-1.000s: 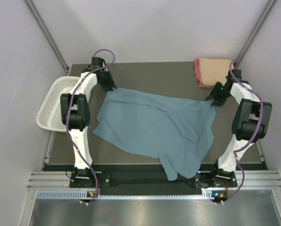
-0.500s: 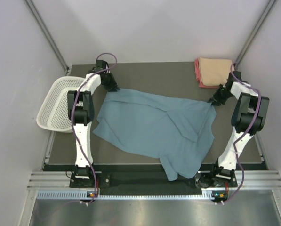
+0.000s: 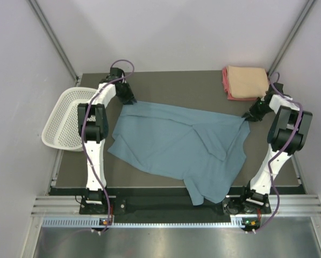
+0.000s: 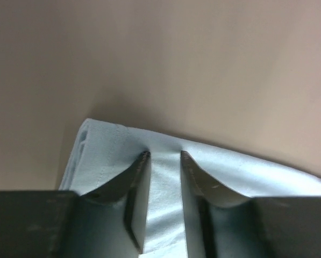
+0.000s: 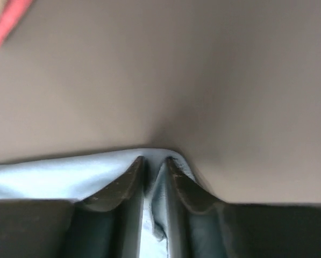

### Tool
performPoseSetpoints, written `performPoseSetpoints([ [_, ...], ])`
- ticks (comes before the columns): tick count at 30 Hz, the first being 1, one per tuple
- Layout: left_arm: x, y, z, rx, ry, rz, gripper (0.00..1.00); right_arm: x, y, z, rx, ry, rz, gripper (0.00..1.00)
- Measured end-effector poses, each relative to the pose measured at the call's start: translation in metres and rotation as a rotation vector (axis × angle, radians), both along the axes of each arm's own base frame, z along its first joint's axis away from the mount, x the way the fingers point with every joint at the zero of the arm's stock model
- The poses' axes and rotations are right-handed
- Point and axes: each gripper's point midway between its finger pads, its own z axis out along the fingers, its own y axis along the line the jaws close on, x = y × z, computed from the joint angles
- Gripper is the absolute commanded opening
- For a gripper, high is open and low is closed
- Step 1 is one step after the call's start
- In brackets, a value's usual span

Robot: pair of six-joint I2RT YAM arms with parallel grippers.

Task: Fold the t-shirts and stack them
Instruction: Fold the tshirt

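The large blue-grey t-shirt (image 3: 182, 145) lies spread across the table, its near part hanging over the front edge. My left gripper (image 3: 129, 101) is slightly open at the shirt's far left corner (image 4: 165, 177), low against the table. My right gripper (image 3: 249, 116) is slightly open at the shirt's far right corner (image 5: 155, 183), also low against the table. The folded peach t-shirt (image 3: 247, 80) lies on the folded pink-red one (image 3: 228, 88) at the far right corner. A pink-red edge shows in the right wrist view (image 5: 7, 21).
A white mesh basket (image 3: 66, 119) hangs off the table's left edge beside the left arm. The brown table (image 3: 176, 86) has bare surface behind the shirt. Grey walls close in on both sides.
Only the right gripper has moved outward with the shirt's far corner, slightly to the right. The shirt's far edge is stretched wider and flatter.
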Motion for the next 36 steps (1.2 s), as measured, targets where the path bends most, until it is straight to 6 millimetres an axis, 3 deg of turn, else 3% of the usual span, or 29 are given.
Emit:
performPoseSetpoints([
  [4,-0.002,0.0,0.002,0.022,-0.005,-0.023,0.42,0.005,0.004,0.005,0.007,-0.021,0.027,0.48],
  [8,-0.012,0.006,0.011,0.09,0.009,-0.026,0.42,-0.002,0.001,0.011,-0.058,0.008,0.054,0.53],
  [11,-0.025,0.012,0.027,0.13,0.007,-0.013,0.38,-0.012,-0.001,0.026,-0.11,0.022,0.064,0.57],
  [14,-0.039,0.016,0.047,0.145,-0.003,0.004,0.36,-0.015,0.005,0.057,-0.164,-0.023,0.084,0.64],
  [18,-0.051,0.016,0.061,0.129,0.012,0.032,0.35,-0.015,0.051,0.1,-0.209,-0.121,0.211,0.7],
  [22,-0.068,0.012,0.055,0.099,0.054,0.039,0.36,-0.03,0.127,0.118,-0.182,-0.182,0.432,0.71],
  [25,-0.092,0.014,0.045,0.104,0.115,0.035,0.36,-0.062,0.18,0.105,-0.129,-0.162,0.605,0.71],
  [29,-0.133,0.023,0.044,0.141,0.169,0.042,0.36,-0.136,0.233,0.078,-0.027,-0.082,0.824,0.69],
  [34,-0.194,0.034,0.058,0.169,0.197,0.059,0.34,-0.227,0.26,0.061,0.035,-0.003,1.055,0.65],
  [35,-0.23,0.039,0.065,0.176,0.218,0.082,0.33,-0.279,0.268,0.062,0.057,0.004,1.195,0.63],
  [36,-0.232,0.041,0.065,0.18,0.213,0.099,0.32,-0.281,0.269,0.062,0.06,-0.006,1.199,0.63],
])
